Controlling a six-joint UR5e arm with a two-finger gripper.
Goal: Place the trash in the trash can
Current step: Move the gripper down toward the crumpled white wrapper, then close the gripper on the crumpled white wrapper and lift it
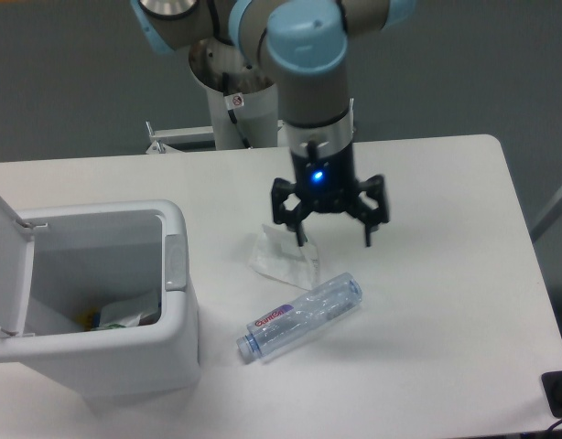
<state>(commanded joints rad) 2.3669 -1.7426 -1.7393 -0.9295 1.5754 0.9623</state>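
We see the gripper [335, 238] hanging w/ its jaws spread wide and nothing between them, well above the table [446, 302], one finger over the upper edge of the wrapper [283, 257].

The wrapper lies crumpled on the tabletop, right of the trash can [98, 302] and just above the bottle [302, 316], touching or nearly touching it; we can't tell which. We judge it v. light, thin and floppy: it will crush flat under the fingers and may slide on the smooth top instead of rising into the grip. Best hold is prob. the bunched, raised middle, pinched from above.

The bottle lies on its side, tilted diagonally, cap end toward the bin, pink-red label near that end. It looks empty, so light, w/ thin walls that give under pressure, and round + slick, so apt to roll or squirt out. We'd close across its mid-body, jaws square to its long axis.

The bin stands at the left w/ its lid [6, 265] flipped up and the mouth open; some rubbish already lies inside.

The surface is a plain white, smooth, matte tabletop. Beyond it we see a grey floor and the arm's white pedestal [235, 101] behind the far edge.
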